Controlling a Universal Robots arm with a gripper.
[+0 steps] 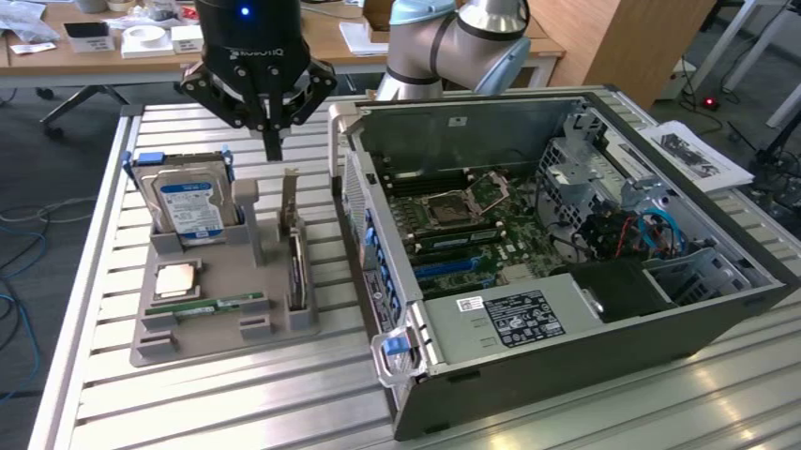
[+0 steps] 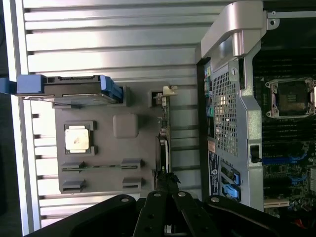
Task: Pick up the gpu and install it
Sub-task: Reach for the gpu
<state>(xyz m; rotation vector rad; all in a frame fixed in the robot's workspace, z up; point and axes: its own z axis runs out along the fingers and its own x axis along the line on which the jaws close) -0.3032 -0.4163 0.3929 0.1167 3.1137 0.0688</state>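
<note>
The gpu (image 1: 298, 262) stands on edge in a slot of the grey holder tray (image 1: 201, 342), a thin green card with a dark cooler on one face. From the wrist it appears edge-on, the gpu (image 2: 163, 143) running along the tray's side nearest the computer. My gripper (image 1: 273, 150) hangs high above the card, with its two black fingers pressed together and nothing between them. In the wrist view the gripper (image 2: 168, 181) has its tips meeting over the card's line.
The tray also carries a silver hard drive with a blue label (image 1: 188, 202), a square processor (image 1: 175, 279) and a thin memory stick (image 1: 219, 305). An open computer case (image 1: 701, 309) with its motherboard (image 1: 470, 225) lies to the exterior view's right on the slatted metal table (image 1: 225, 403).
</note>
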